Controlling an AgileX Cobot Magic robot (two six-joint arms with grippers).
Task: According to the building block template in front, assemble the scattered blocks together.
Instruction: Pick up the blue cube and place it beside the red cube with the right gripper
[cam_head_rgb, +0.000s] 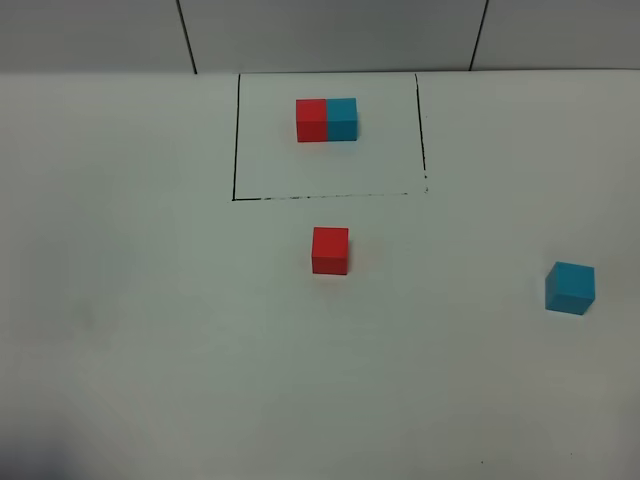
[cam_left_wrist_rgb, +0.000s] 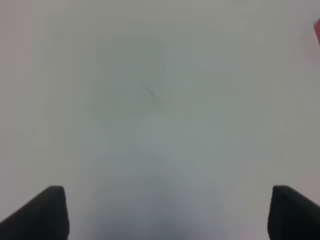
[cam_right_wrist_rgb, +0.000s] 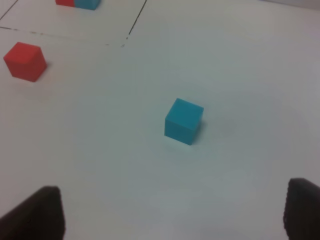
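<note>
The right claw (cam_right_wrist_rgb: 172, 220) stands apart and empty. The cyan cube (cam_right_wrist_rgb: 184, 121) lies ahead of it, near its centreline and clear of the fingers. The left claw (cam_left_wrist_rgb: 165, 215) is likewise apart, over bare table (cam_left_wrist_rgb: 150, 100). Recommended: square the wrist to the cube's faces, grip low, then seat it flush beside the red cube (cam_right_wrist_rgb: 25, 61), as in the template (cam_head_rgb: 327, 120).

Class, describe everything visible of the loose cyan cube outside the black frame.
The loose cyan cube is a small, plain, matte block, evenly cyan-blue. It sits flat on the white table, slightly turned, touching nothing else. It lies right of the loose red cube, ahead of the open right gripper.
</note>
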